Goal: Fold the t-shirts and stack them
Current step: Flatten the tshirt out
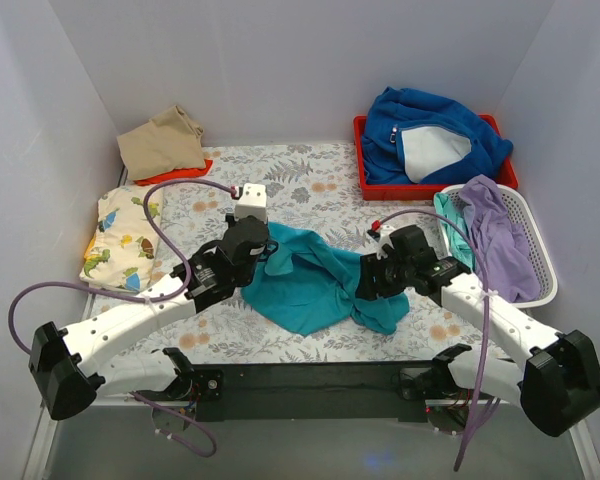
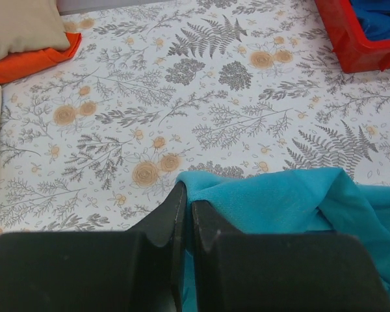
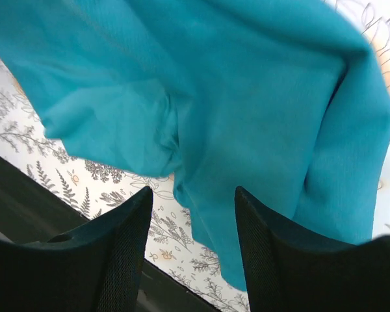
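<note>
A teal t-shirt lies crumpled on the middle of the floral table cover. My left gripper is shut on its upper left edge; in the left wrist view the teal cloth is pinched between the closed fingertips of the gripper. My right gripper stands open at the shirt's right side. In the right wrist view its gripper is spread wide, with teal fabric loose in front of it and reaching down between the fingers.
Tan and orange shirts lie stacked at the back left, a dinosaur-print one at the left edge. A white basket on the right holds lavender and mint shirts. A red tray holds a blue fleece.
</note>
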Tool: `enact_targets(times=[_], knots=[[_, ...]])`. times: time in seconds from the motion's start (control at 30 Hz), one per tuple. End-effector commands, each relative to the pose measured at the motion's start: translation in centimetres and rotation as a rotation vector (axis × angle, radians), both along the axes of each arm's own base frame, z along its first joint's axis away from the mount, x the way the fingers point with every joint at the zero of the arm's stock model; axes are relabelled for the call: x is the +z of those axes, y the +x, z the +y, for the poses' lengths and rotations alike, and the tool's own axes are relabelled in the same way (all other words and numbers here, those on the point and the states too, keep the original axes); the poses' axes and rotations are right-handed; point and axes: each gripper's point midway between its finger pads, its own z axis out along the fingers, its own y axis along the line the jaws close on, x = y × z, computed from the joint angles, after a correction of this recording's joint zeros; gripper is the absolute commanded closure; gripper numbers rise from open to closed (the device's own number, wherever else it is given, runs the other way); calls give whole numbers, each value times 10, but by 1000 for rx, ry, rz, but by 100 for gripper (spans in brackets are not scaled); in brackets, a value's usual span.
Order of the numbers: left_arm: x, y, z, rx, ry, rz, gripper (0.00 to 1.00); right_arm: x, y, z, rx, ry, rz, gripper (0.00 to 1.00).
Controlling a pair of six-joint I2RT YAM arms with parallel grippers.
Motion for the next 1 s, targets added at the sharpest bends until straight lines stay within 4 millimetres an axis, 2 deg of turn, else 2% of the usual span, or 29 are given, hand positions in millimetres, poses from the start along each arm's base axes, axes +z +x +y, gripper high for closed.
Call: enact_targets(times=[0.0, 0.03, 0.13, 0.27, 0.47, 0.5, 0.6, 0.63, 0.7, 0.8, 0.87, 0.93, 0.97], knots=[[24, 20, 3, 6, -17, -34, 100, -17, -17, -12, -73, -189, 9, 41], [26, 21, 2, 2, -13, -36, 100, -17, -26, -7, -52, -193, 22, 41], [22, 26, 1, -5, -4, -29, 100, -23, -33, -14, -84, -286, 20, 41], [19, 28, 0, -11, 3, -21, 100, -31, -51, -14, -63, -389, 37, 41], [18, 28, 1, -18, -4, -18, 100, -49, -57, -22, -89, -497, 31, 44], [18, 28, 2, -16, -3, -18, 100, -49, -55, -24, -101, -508, 21, 47], [18, 27, 4, -12, -4, -19, 100, -44, -45, -29, -156, -527, -35, 76], [18, 27, 5, -11, -2, -20, 100, -40, -40, -30, -176, -522, -60, 86], [18, 27, 7, -6, 0, -21, 100, -34, -35, -30, -199, -511, -91, 98], [22, 26, 10, -4, 5, -26, 100, -11, -24, -27, -227, -458, -161, 99], [29, 22, 16, 4, 15, -21, 100, 25, -16, -16, -238, -352, -232, 99], [52, 15, 25, 14, 0, -37, 100, 69, -10, -10, -265, -236, -311, 99], [60, 11, 30, 18, -9, -45, 100, 83, -9, -11, -259, -213, -340, 99]])
